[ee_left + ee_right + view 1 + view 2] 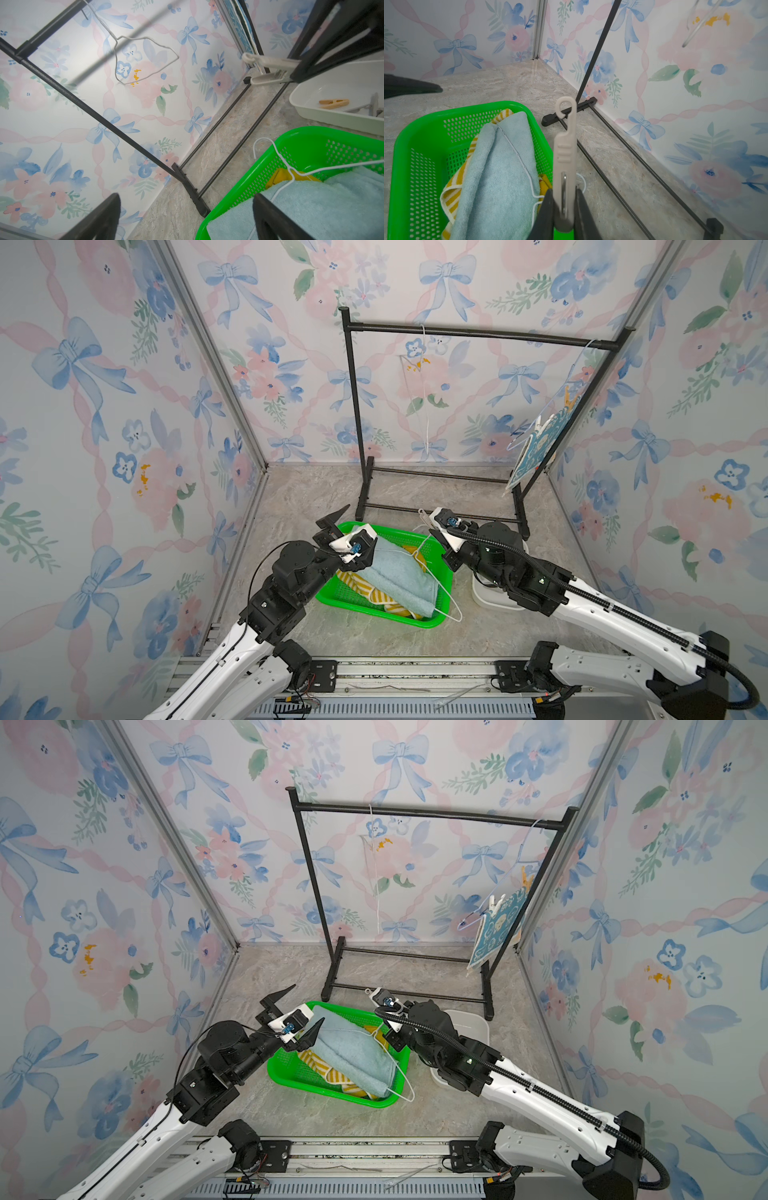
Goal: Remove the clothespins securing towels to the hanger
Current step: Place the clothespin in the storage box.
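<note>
I observe my right gripper point(564, 192) pinching a pale grey plastic clothespin point(564, 149), ring-ended tip outward, just past the green basket's point(471, 107) far right corner. My left gripper point(187, 198) is spread wide at the basket's far left corner, empty. A tan clothespin point(570, 400) and a white clothespin point(540, 425) clip the blue towel point(536, 452) far right.

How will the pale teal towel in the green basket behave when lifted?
Probably floppy: the teal towel lies in soft folds and would sag. Its terry pile likely grips well. The white wire hanger on it may slide off.
</note>
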